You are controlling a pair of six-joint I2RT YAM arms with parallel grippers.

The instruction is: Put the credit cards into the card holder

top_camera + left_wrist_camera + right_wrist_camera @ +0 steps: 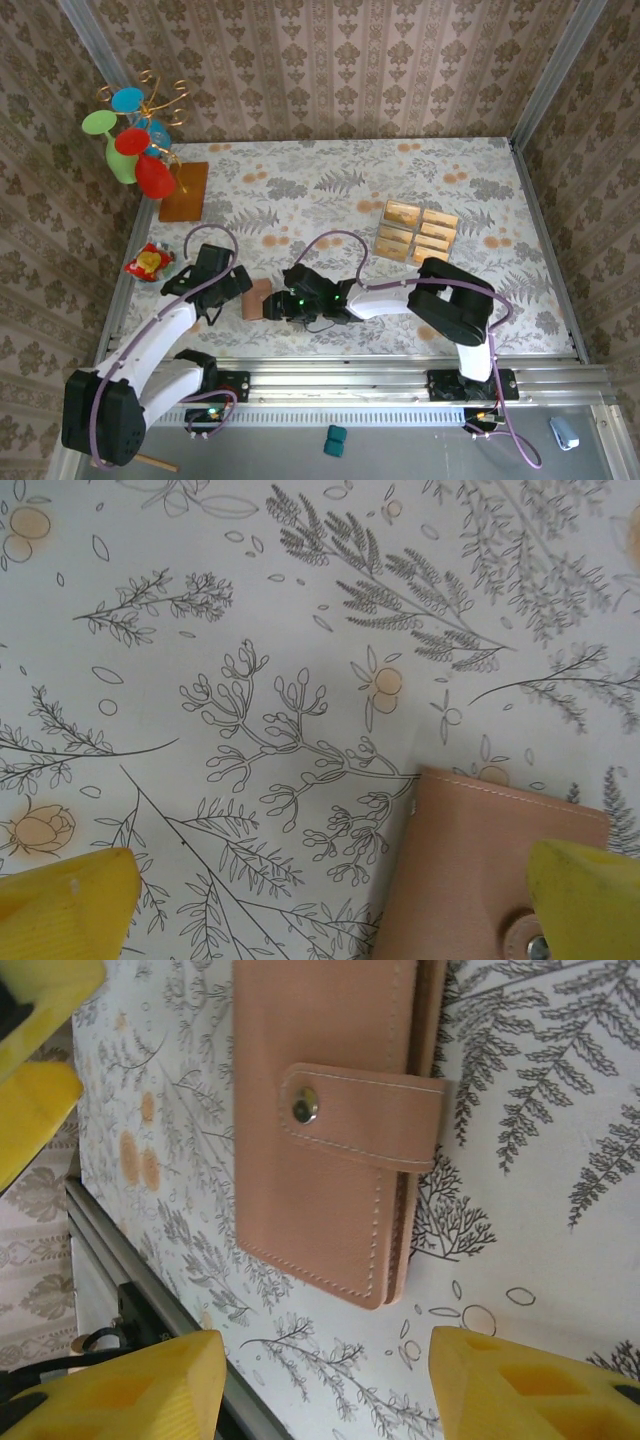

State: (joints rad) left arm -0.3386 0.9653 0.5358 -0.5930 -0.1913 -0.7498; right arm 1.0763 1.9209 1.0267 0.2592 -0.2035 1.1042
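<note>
The card holder [258,298] is a reddish-brown leather wallet lying flat near the table's front edge, closed by a snap strap [360,1120]. My left gripper [225,285] hovers just left of it, open; in the left wrist view the card holder [480,865] lies under the right finger [590,900], and the card holder's left part and bare cloth lie between the fingers. My right gripper [285,305] sits just right of it, open, the card holder [320,1160] lying ahead of its fingertips [530,1385] with nothing between them. Several tan-gold credit cards [417,232] lie in rows at the back right.
A wooden board [185,192] with a gold stand of coloured discs [135,140] stands at the back left. A red snack packet [148,263] lies at the left edge. The metal rail [400,380] runs along the front edge. Patterned walls enclose the table.
</note>
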